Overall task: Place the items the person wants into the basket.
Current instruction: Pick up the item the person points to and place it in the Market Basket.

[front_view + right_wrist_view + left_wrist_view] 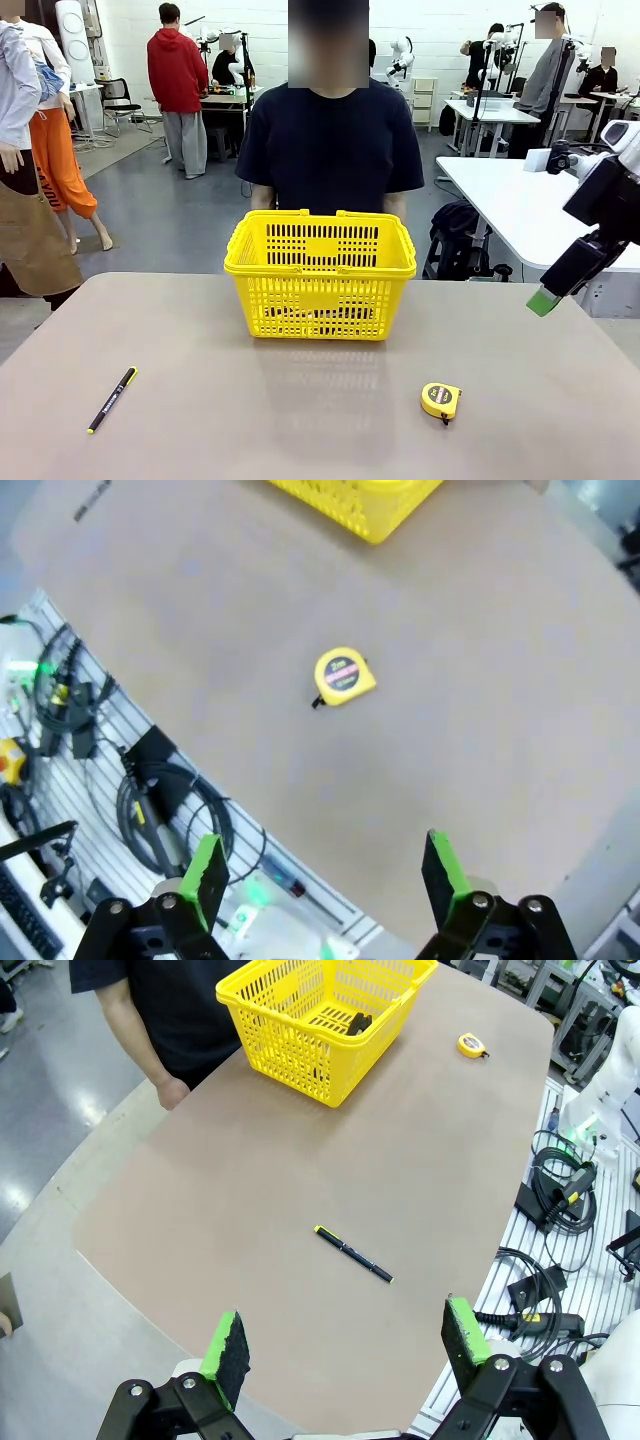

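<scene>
**A:** At centre — the yellow basket (320,275) stands upright on the tan surface (300,420), just in front of the person (330,140) in the dark navy T-shirt. What is inside?

**B:** In the left wrist view a dark object (358,1024) lies on the basket's floor, likely the stapler; the lattice hides the rest, so whether the knife and marker are there too cannot be told.

**A:** And outside the basket?

**B:** Two things, well apart. A thin black pen with yellow accents (112,399) lies toward the robot's left, and a small round yellow tape measure (441,401) toward its right. Neither counts among the wanted items.

**A:** The arms?

**B:** Both hang clear of the work. The right claw (322,875) hovers high above the tape measure, fingers apart, gripping nothing; the front view catches one green pad (544,300) at the surface's right edge. The left claw (350,1345) sits above the near edge with the pen below it, jaws wide and empty.

**A:** So which step is this?

**B:** By the look of it, the late stage — nothing wanted remains on the surface, and the person's one visible hand (172,1092) rests at the far edge without pointing. The next move calls for waiting on a cue, and for leaving pen and tape measure alone unless asked.
</scene>
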Robot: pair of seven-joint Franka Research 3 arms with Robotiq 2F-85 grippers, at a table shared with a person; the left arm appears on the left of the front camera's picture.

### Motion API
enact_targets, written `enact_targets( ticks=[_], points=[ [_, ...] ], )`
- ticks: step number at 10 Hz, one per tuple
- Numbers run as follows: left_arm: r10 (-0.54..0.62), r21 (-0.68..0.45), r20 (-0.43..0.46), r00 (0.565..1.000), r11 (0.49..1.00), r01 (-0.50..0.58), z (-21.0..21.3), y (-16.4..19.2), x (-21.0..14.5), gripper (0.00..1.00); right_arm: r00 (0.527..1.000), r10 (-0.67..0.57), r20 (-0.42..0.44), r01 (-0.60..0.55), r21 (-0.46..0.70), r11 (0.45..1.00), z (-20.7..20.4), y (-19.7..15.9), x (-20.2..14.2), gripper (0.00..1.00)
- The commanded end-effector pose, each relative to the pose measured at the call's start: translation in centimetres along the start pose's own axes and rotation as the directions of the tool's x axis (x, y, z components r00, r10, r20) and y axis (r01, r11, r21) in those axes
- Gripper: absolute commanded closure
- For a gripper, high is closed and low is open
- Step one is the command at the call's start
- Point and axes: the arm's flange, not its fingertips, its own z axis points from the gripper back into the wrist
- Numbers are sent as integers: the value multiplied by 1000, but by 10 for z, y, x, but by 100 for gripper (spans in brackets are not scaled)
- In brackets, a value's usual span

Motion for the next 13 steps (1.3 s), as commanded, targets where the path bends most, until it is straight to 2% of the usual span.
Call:
enact_targets(
  ticks=[1,2,4,6,7,9,10,13],
  points=[
    [-21,-4,20,1000,1000,21,0,0,-2,0,980,89,179,-82,-45,996,66,-30,-55,0],
    [-21,-4,20,1000,1000,21,0,0,-2,0,945,126,301,-129,-9,992,105,-55,-78,0],
    [-21,-4,20,1000,1000,21,0,0,-2,0,841,297,453,-354,46,934,155,-92,-115,0],
    [-21,-4,20,1000,1000,21,0,0,-2,0,717,278,640,-448,117,886,178,-141,-154,0],
    [-21,-4,20,1000,1000,21,0,0,-2,0,699,234,675,-450,161,879,183,-167,-168,0],
    [-21,-4,20,1000,1000,21,0,0,-2,0,683,213,699,-421,139,896,182,-191,-172,0],
    [-21,-4,20,1000,1000,21,0,0,-2,0,693,210,689,-395,120,911,174,-200,-171,0],
    [-21,-4,20,1000,1000,21,0,0,-2,0,778,266,570,-333,14,943,148,-196,-167,0]
  ],
)
